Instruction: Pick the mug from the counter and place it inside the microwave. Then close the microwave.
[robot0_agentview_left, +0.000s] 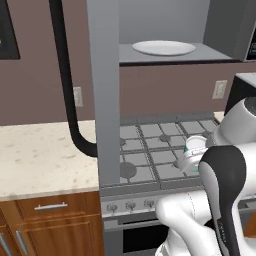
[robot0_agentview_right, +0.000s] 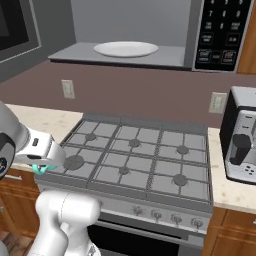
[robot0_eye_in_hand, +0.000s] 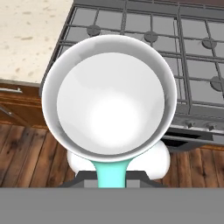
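The gripper (robot0_eye_in_hand: 112, 183) pinches the mug (robot0_eye_in_hand: 109, 98) by its handle, above the stove's (robot0_agentview_right: 145, 155) front edge. It should lift the mug level, then move slowly into the open microwave (robot0_agentview_right: 150, 57).

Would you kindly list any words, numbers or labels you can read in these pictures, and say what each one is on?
None can be read.
Microwave keypad: white buttons and marks, too small and blurred to read.
Coffee machine: no legible label.
Stove knobs: no readable markings.
Mug: plain, no print visible.
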